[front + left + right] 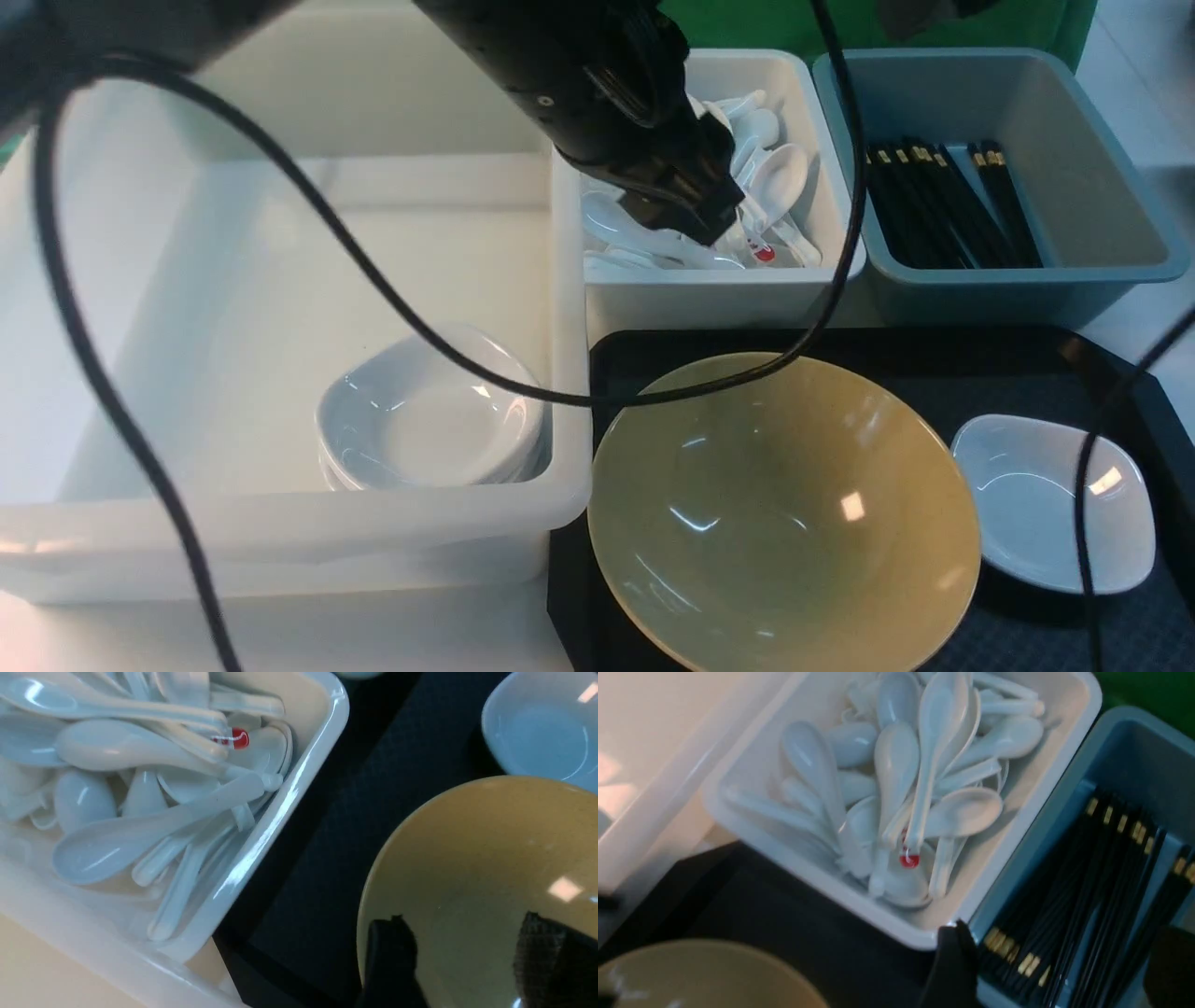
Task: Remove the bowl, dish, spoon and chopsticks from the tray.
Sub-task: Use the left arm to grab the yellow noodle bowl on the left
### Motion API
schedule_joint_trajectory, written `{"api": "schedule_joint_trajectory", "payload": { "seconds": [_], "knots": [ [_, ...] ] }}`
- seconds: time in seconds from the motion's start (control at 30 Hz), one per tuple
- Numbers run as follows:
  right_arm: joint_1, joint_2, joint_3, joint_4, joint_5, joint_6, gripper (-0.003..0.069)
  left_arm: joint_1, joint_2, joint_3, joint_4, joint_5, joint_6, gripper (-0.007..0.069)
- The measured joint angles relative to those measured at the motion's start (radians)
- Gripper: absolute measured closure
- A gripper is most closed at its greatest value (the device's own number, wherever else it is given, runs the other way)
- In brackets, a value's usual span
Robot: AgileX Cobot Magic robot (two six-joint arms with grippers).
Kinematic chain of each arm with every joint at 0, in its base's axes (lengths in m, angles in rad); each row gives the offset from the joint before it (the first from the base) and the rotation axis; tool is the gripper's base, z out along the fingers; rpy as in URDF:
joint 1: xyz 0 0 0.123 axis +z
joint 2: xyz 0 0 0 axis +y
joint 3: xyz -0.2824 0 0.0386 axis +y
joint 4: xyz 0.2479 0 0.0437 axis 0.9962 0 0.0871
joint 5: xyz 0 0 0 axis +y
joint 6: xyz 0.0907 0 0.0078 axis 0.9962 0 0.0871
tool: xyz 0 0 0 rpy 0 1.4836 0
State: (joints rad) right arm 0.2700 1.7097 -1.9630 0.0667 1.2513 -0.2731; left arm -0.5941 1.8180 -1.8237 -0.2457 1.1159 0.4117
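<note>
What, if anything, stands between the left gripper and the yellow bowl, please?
Nothing visible does. In the left wrist view the left gripper is open, with the empty yellow bowl straight beyond its fingers. A black cable crosses the bowl's far rim in the front view.

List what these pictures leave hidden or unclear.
Front view: the bottom edge cuts off the near rim of the bowl and the near side of the tray.
Front view: the left arm covers part of the spoon bin.
Right wrist view: blurred; the right hand shows only fingertips at the frame edge.
All views: the bowl hides the tray beneath it.
</note>
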Motion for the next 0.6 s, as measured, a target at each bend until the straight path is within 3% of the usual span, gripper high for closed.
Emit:
{"api": "schedule_joint_trajectory", "payload": {
  "seconds": [0.13,0.23,0.33,0.6],
  "knots": [
    [0.000,-0.204,0.256,0.004,0.004,-0.018,0.0176,-0.005,0.120,-0.039,0.007,0.006,-0.002,0.0116],
    [0.000,-0.335,0.421,0.004,-0.017,-0.015,0.0193,-0.028,0.200,-0.044,0.028,0.024,0.027,0.0069],
    [0.000,-0.466,0.604,0.004,-0.066,-0.011,0.0201,-0.065,0.262,-0.044,0.056,0.021,0.061,0.0064],
    [0.000,-0.659,0.813,0.004,-0.103,-0.009,0.0202,-0.108,0.335,-0.046,0.109,-0.055,0.082,0.0109]
  ]
}}
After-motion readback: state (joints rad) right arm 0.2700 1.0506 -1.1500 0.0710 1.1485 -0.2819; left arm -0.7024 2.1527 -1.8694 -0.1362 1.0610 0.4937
